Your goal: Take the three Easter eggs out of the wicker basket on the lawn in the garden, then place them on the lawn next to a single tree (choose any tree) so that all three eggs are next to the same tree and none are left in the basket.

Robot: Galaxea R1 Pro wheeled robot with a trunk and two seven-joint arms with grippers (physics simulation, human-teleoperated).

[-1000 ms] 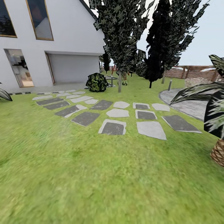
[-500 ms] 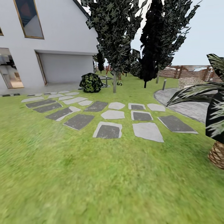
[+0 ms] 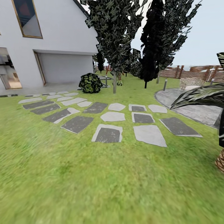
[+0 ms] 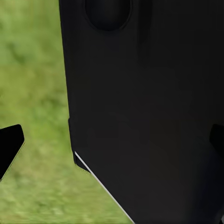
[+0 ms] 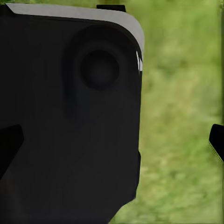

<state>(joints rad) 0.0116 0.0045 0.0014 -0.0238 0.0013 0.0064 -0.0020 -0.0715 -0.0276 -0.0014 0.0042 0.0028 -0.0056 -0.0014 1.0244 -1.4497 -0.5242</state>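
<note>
1. Zero eggs or basket on view from the head: lawn (image 3: 102, 180) in front, stepping stones (image 3: 107, 134) mid-frame, white house (image 3: 62, 40) behind at left. A thin pale-trunked tree (image 3: 114, 81) stands past the stones, a round bush (image 3: 90, 83) beside it, an all-black tree (image 3: 148, 56) further right. Brown fence (image 3: 193, 72) closes the garden at back right. Palm fronds (image 3: 199, 96) cut in at the right edge.
2. Left wrist: a black robot panel (image 4: 144, 116) blocks most of the frame, blurred grass beside it. Dark fingertips (image 4: 9, 144) poke in at either edge with a wide gap between them, nothing held, so the left gripper looks spread and empty.
3. Right wrist: same picture, black panel (image 5: 70, 116) plus grass, dark tips (image 5: 217, 140) far apart at the edges, nothing between. Spread and empty too.
4. Progress, as a judgement: robot looks in transit. No egg picked or placed that these views show; where the basket sits cannot be told. All three eggs probably remain to do.
</note>
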